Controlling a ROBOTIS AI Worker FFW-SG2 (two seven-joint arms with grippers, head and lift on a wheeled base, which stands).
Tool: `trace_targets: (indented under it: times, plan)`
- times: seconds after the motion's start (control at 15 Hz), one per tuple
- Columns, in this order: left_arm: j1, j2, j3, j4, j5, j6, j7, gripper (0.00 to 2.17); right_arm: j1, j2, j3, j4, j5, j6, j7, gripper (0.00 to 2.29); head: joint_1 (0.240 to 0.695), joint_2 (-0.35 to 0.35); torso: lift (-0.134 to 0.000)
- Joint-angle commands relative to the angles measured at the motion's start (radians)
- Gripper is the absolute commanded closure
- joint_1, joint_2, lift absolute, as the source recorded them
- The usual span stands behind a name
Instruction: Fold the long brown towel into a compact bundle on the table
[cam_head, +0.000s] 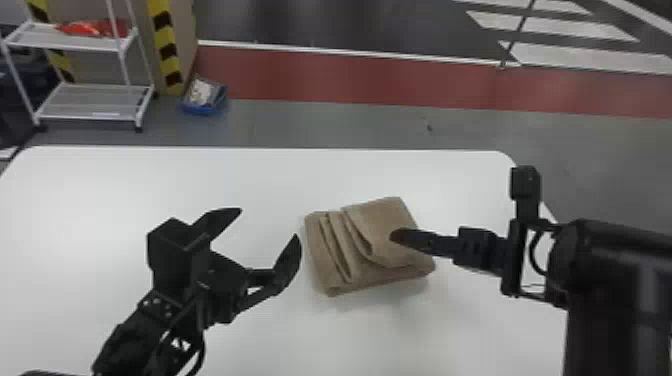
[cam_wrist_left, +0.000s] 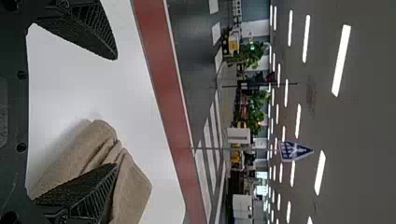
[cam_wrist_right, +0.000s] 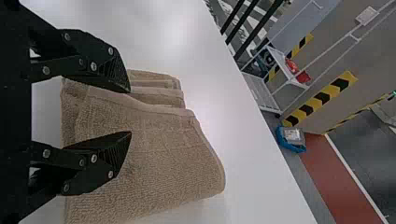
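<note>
"What do we record for the brown towel (cam_head: 350, 265)?"

"We find it folded into a compact, layered bundle on the white bench (cam_head: 225, 180), a flap (cam_head: 385, 220) laid over its two o'clock side and narrow pleats exposed toward nine, the far edge being twelve."

"And the left gripper (cam_head: 270, 225)?"

"We note it at the towel's nine o'clock, fingers spread wide, holding nothing."

"The right gripper (cam_head: 395, 236)?"

"It comes in from three o'clock, its tips over the towel. In the right wrist view we see the fingers moderately parted, cloth beneath them, none gripped. We cannot tell whether they touch it."

"Surroundings?"

"We log a white rack (cam_head: 90, 100) on the floor, toward ten o'clock."
</note>
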Motion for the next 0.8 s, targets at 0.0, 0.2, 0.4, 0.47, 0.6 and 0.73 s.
trace_targets:
  times: [0.0,0.2,0.4,0.47,0.6,0.73]
  plan:
    - [-0.085,-0.003,-0.006,0.029,0.039,0.095,-0.101,0.08,0.08,0.001,-0.034,-0.068,0.025,-0.018,0.031,2.08,0.695,-0.191,-0.125]
    - [-0.229,-0.003,-0.039,0.14,0.091,0.19,-0.197,0.42,0.141,0.001,-0.106,-0.107,0.013,-0.03,0.056,2.19,0.695,-0.268,-0.125]
    - [-0.35,-0.003,-0.105,0.281,0.057,0.187,-0.171,2.05,0.175,0.001,-0.181,-0.147,-0.019,-0.024,0.056,2.19,0.695,-0.346,-0.125]
    - [-0.396,-0.003,-0.115,0.336,0.037,0.187,-0.168,2.06,0.187,0.001,-0.192,-0.156,-0.021,-0.015,0.056,2.19,0.695,-0.35,-0.125]
    - [-0.497,-0.003,-0.14,0.486,0.011,0.162,-0.153,2.06,0.216,0.001,-0.203,-0.187,-0.027,0.004,0.057,2.19,0.695,-0.35,-0.125]
    - [-0.563,-0.003,-0.148,0.632,-0.012,0.067,-0.14,2.06,0.225,0.001,-0.198,-0.203,-0.024,0.019,0.056,2.19,0.695,-0.35,-0.125]
